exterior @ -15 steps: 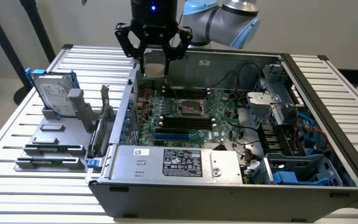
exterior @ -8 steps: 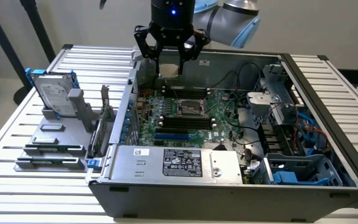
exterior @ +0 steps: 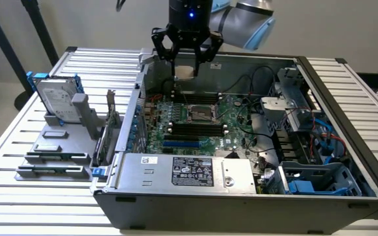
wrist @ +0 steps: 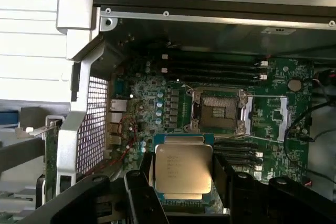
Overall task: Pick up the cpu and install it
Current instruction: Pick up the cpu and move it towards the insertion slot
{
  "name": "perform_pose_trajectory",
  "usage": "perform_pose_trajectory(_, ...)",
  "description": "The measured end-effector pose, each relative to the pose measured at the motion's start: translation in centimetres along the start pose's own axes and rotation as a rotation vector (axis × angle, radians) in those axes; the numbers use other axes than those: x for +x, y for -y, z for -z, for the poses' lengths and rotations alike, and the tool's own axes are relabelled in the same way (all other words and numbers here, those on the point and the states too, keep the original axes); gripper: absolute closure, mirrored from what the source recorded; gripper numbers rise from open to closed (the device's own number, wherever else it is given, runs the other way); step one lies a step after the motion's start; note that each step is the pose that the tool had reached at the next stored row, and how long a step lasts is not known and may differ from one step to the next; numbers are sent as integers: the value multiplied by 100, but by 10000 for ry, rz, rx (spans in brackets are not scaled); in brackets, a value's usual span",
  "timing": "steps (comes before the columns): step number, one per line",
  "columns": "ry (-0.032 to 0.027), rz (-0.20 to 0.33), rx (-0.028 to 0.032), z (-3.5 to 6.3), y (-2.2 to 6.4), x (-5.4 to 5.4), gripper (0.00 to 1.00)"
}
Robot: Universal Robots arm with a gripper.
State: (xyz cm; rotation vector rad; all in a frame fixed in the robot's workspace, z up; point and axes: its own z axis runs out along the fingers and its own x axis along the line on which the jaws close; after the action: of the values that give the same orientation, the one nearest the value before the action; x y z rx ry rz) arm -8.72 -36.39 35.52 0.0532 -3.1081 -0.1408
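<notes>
Closest to the wrist camera, the gripper [wrist: 182, 182] has its black fingers [wrist: 140, 187] pinched on two opposite edges of the cpu [wrist: 182, 167]. The chip lies flat with its silver top facing up, lifted clear of everything below.

The slatted bench [exterior: 45, 209] carries the open computer case [exterior: 241, 209], which takes up its middle and the side on the exterior view's right. Inside the case, the green motherboard [exterior: 205, 140] covers the floor next to the wall on the exterior view's left. The grey labelled power-supply box [exterior: 189, 172] runs along the case's near wall.

A hard drive [exterior: 56, 101] in a blue bracket stands upright in a grey rack [exterior: 57, 157] near the bench's edge on the exterior view's left, outside the case.

The socket [wrist: 219, 109] is near the middle of the board with its contact field exposed. In the exterior view, the chip hangs high above the board, well out from the case's far wall and apart from the socket.
</notes>
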Motion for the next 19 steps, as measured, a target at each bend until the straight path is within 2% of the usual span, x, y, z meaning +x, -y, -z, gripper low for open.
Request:
perform_pose_trajectory(6,-1,2,-1,-105,-184,-118,45)
perform_pose_trajectory(13,0,1,-2,-239,-333,-384,45)
perform_pose_trajectory(19,0,1,-2,-349,-353,-455,45)
